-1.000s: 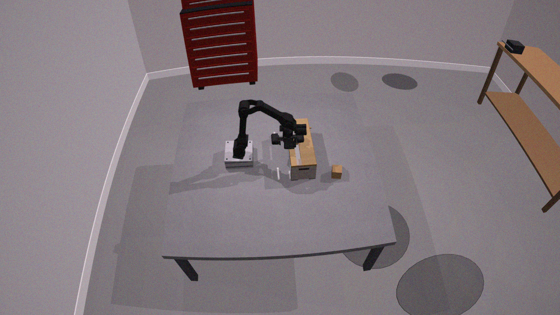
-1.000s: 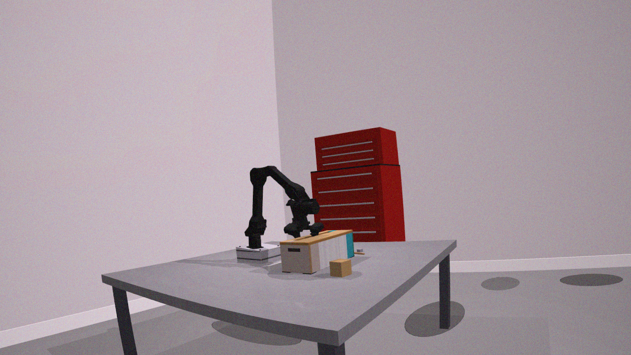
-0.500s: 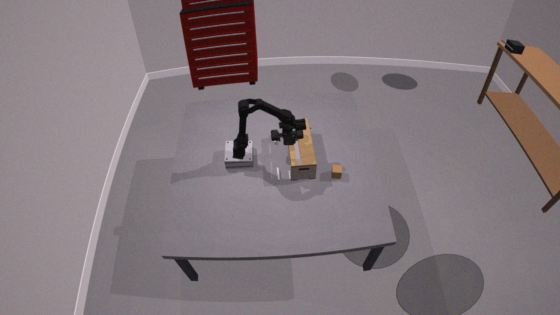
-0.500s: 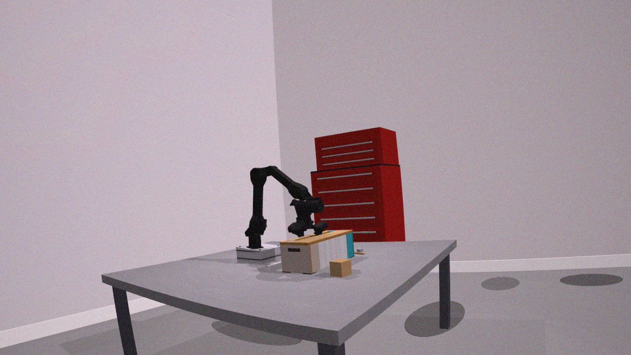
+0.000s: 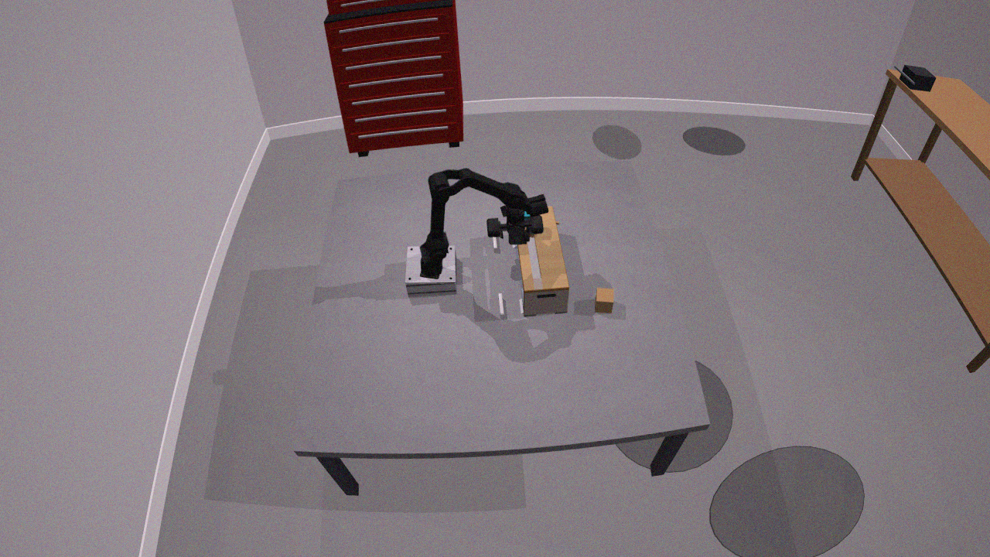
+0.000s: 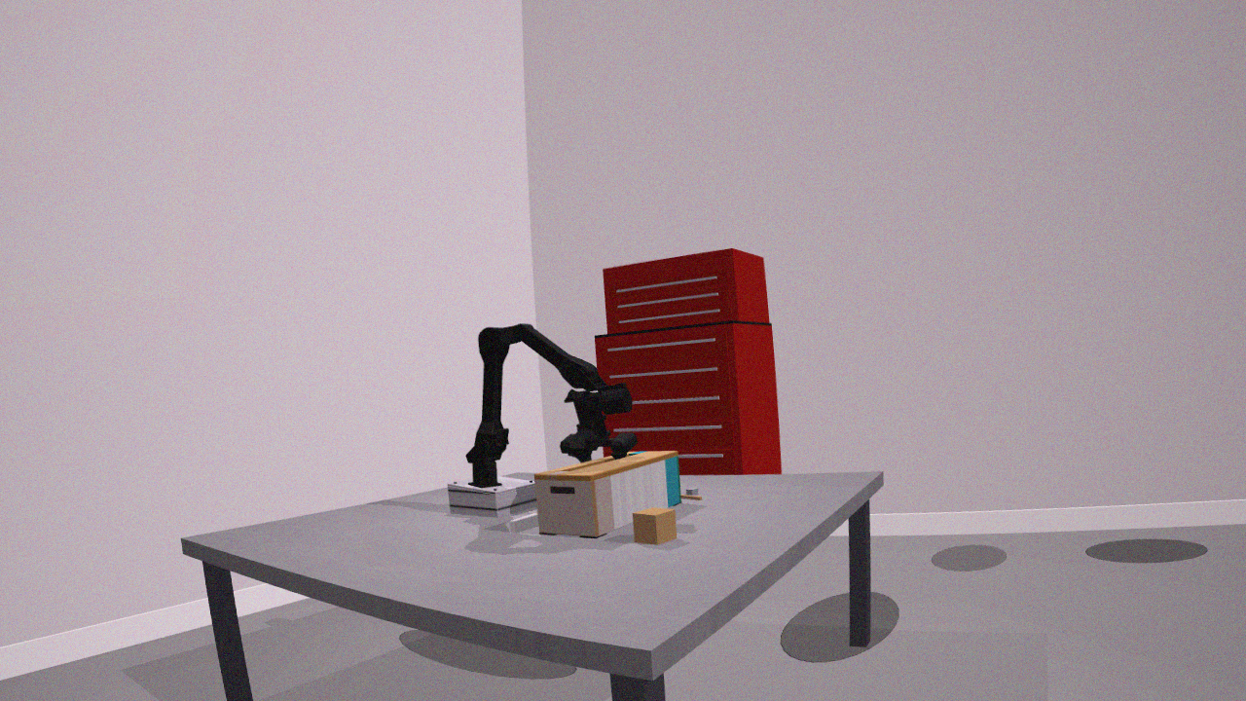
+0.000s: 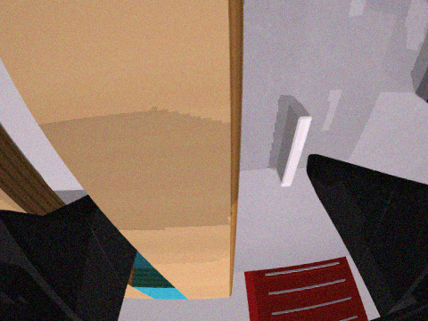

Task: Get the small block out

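The box stands upright on the table, with a tan top and a long slot in it. A teal part shows at its far end. My gripper is open and empty, above the box's base-side top edge. In the wrist view one finger is over the box top and the other is outside, on the base side. The small block on the shelf is not visible in any view; the clear front and the shelf are hidden from these angles.
A wooden cube stands on the table beside the box, on the side away from the arm's base. Low white bars lie between base and box. A small grey piece lies beyond the box.
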`<state>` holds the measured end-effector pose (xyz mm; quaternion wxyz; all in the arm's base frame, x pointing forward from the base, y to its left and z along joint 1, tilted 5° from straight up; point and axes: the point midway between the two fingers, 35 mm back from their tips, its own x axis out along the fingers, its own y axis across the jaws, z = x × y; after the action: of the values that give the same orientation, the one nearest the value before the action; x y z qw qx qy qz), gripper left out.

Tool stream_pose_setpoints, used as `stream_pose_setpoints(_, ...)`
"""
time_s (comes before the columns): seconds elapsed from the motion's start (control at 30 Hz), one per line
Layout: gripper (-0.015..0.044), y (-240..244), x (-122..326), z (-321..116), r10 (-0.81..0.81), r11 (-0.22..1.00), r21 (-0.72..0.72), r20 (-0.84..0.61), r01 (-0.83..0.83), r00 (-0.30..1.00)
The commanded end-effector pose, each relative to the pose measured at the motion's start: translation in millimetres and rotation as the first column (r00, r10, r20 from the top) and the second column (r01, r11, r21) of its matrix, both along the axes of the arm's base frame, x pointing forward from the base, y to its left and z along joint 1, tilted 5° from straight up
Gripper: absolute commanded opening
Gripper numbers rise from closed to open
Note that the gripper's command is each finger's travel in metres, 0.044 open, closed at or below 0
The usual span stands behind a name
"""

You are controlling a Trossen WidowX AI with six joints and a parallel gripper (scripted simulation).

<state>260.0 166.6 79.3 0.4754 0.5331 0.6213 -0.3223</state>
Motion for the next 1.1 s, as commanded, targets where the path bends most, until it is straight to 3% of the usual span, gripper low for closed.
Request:
stream_pose_setpoints(0.0, 0.04, 9, -1, 0, -0.001, 1.0, -0.003, 0.004, 0.001, 1.0)
stream_pose_setpoints(0.4, 0.04, 33, -7, 3, -0.001, 1.0, 0.0, 0.003, 0.001, 1.0)
stream_pose_setpoints(0.63, 0.04, 29, -14, 62, 0.004, 1.0, 0.002, -0.003, -0.004, 1.0)
stream_pose_setpoints(0.77, 0.04, 30, -13, 60, 0.004, 1.0, 0.007, 0.006, -0.004, 1.0)
stream_pose_setpoints(0.83, 0.0348, 36, -9, 69, 0.009, 0.999, 0.047, 0.051, -0.012, 0.999)
stream_pose_setpoints(0.93, 0.0285, 44, -8, 79, 0.17, 0.982, 0.047, 0.183, -0.181, 0.968)
stream_pose_setpoints(1.07, 0.0285, 47, -12, 77, 0.426, 0.902, -0.059, 0.289, -0.429, 0.857)
